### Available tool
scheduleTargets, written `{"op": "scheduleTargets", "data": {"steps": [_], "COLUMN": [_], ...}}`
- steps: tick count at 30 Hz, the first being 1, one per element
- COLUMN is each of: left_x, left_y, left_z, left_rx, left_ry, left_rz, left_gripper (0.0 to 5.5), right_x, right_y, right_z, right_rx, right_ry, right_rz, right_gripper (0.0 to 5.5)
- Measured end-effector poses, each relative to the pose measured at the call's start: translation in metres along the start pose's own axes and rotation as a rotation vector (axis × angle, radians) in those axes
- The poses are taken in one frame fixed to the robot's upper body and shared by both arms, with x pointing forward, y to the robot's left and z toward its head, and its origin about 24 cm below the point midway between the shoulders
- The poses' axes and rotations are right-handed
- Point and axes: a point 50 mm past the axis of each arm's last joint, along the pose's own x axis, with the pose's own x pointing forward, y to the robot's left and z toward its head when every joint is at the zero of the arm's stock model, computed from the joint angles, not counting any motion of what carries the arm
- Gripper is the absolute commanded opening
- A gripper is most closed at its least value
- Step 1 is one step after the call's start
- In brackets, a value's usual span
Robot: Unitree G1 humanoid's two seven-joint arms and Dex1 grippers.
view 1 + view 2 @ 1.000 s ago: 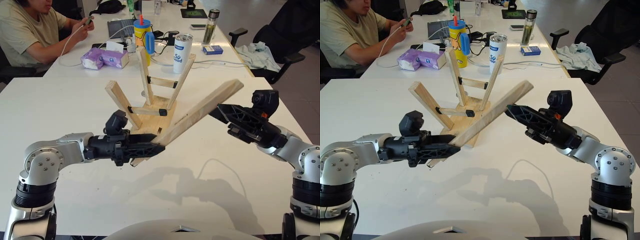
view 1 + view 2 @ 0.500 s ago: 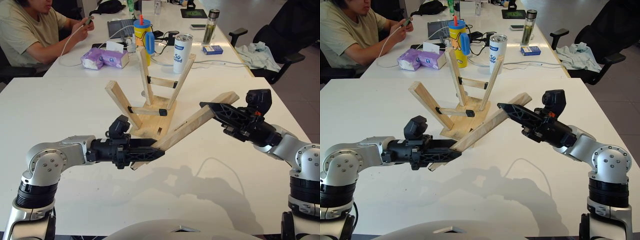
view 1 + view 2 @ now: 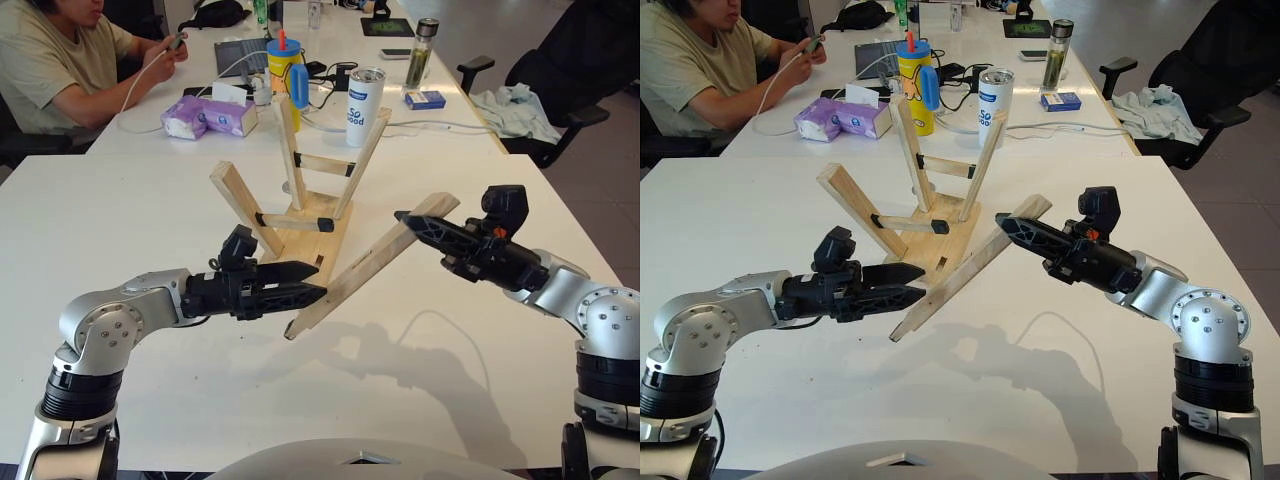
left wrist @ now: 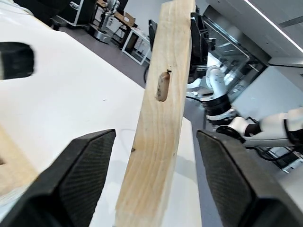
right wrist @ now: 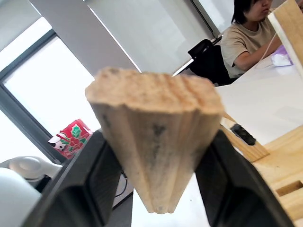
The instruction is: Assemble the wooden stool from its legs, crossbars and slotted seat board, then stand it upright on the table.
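Near the middle of the white table (image 3: 420, 400), well in from its edges: upside-down pale wooden stool frame (image 3: 300, 215), slotted seat board (image 3: 300, 252) flat, three legs up, crossbars fitted. Just beside its near-right corner, loose pale wooden leg (image 3: 365, 268) slanting, upper end clamped in black right gripper (image 3: 412, 220), lower end well above tabletop. Black left gripper (image 3: 318, 292) spread wide astride that leg, pads clear of wood.

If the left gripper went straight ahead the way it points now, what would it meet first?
Likely the wooden leg, slanting between the left gripper's open fingers; the right gripper holds its upper end.
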Motion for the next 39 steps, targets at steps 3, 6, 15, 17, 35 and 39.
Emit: {"op": "scheduleTargets", "data": {"steps": [3,6,15,17,35,39], "left_x": [-0.002,0.004,0.047,0.049,0.054,0.054], "left_y": [0.030,0.050,0.076,0.078,0.077,0.077], "left_z": [-0.010,-0.024,-0.051,-0.052,-0.055,-0.056], "left_rx": [0.060,0.112,0.330,0.364,0.398,0.393], "left_ry": [0.002,0.043,0.215,0.236,0.265,0.261], "left_rz": [0.228,0.356,0.414,0.415,0.416,0.421], "left_gripper": [3.19,3.19,3.19,3.19,3.19,3.19], "right_x": [0.002,0.009,0.033,0.034,0.057,0.059], "right_y": [-0.016,-0.030,-0.053,-0.055,-0.050,-0.049], "right_z": [0.009,0.017,0.029,0.032,0.048,0.048], "right_rx": [-0.109,-0.189,-0.357,-0.379,-0.604,-0.637], "right_ry": [0.003,0.007,0.089,0.100,0.283,0.306], "right_rz": [-0.079,-0.108,-0.074,-0.070,-0.005,-0.004], "right_gripper": [2.07,2.07,2.07,2.07,2.07,2.07]}}
